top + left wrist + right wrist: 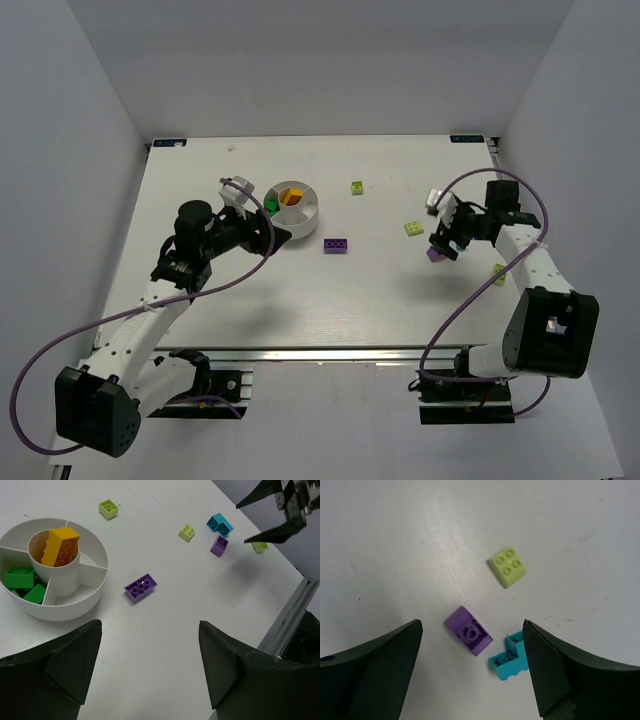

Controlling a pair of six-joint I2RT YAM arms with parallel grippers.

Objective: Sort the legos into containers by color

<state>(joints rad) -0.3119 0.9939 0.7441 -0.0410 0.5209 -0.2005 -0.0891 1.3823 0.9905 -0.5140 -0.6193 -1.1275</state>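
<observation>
my right end effector (pixel 470 645), jaws apart, hovers over the small purple brick (pixel 469 630) beside a cyan brick (pixel 510 659); left end effector (pixel 150 630) apart too. dish (pixel 75 611) holds orange, yellow, green; i count six loose on the worktop (pixel 395 530).

The round white dish (pixel 95 597) holds yellow and orange bricks (pixel 60 545) in its central well and dark green bricks (pixel 20 577) in one wedge. A long purple brick (pixel 140 586) lies flat on the bench (pixel 165 645) just beside the dish. Farther off lie scattered lime bricks (pixel 186 532), a small purple brick (pixel 219 545) and a cyan brick (pixel 219 524).
</observation>
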